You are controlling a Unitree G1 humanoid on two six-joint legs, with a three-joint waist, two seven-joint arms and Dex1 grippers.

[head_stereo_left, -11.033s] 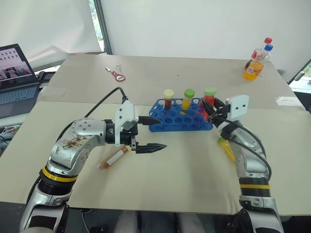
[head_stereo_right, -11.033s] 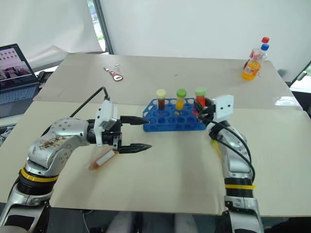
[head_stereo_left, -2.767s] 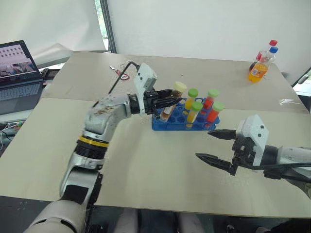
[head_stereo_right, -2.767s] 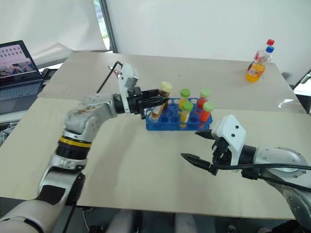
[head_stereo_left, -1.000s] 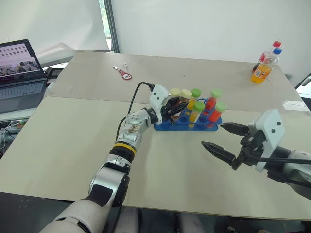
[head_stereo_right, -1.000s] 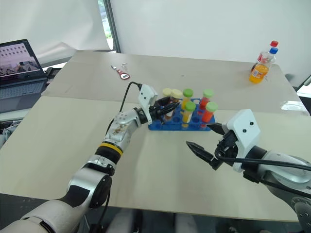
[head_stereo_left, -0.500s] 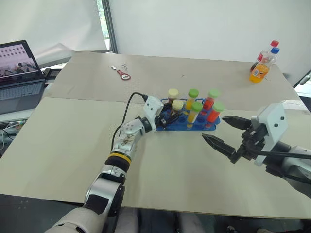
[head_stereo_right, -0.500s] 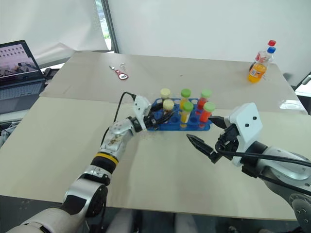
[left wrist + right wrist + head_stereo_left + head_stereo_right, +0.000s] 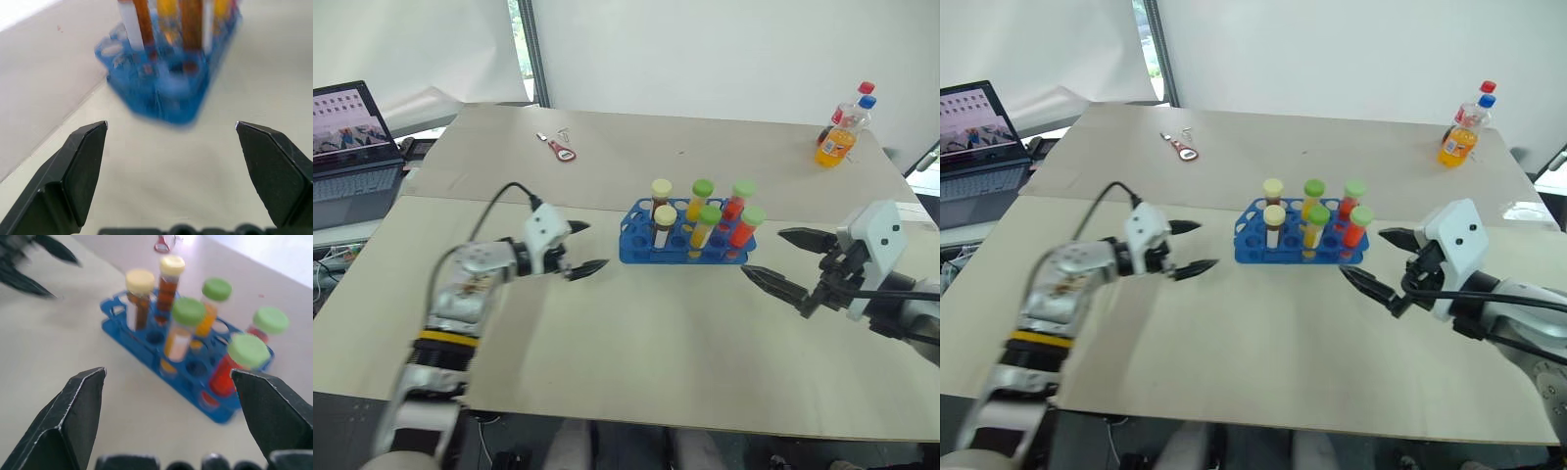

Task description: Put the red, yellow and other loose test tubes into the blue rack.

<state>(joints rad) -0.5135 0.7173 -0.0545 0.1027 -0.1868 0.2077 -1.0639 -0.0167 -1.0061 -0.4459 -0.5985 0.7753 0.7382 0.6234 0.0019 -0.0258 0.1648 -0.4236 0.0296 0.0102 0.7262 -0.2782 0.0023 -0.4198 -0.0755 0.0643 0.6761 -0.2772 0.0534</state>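
The blue rack (image 9: 634, 253) stands mid-table and holds several upright test tubes. Two with yellow caps (image 9: 664, 212) and brown liquid sit at its left end. The green-capped ones hold yellow liquid (image 9: 709, 215) in the middle and red liquid (image 9: 753, 217) at the right end. My left gripper (image 9: 588, 246) hovers open and empty to the left of the rack, pointing at it; the left wrist view shows its fingertips (image 9: 93, 147) wide apart before the rack (image 9: 171, 100). My right gripper (image 9: 764, 252) hangs open and empty just right of the rack (image 9: 115, 317).
An open laptop (image 9: 347, 137) sits at the far left edge. A red-handled opener (image 9: 560, 150) lies on the far table half, and an orange soda bottle (image 9: 840, 135) stands at the far right corner. A seam runs across the table behind the rack.
My left gripper opened, leaving the yellow-capped tube standing in the rack, and pulled away to the left. My right gripper drifted a little to the right.
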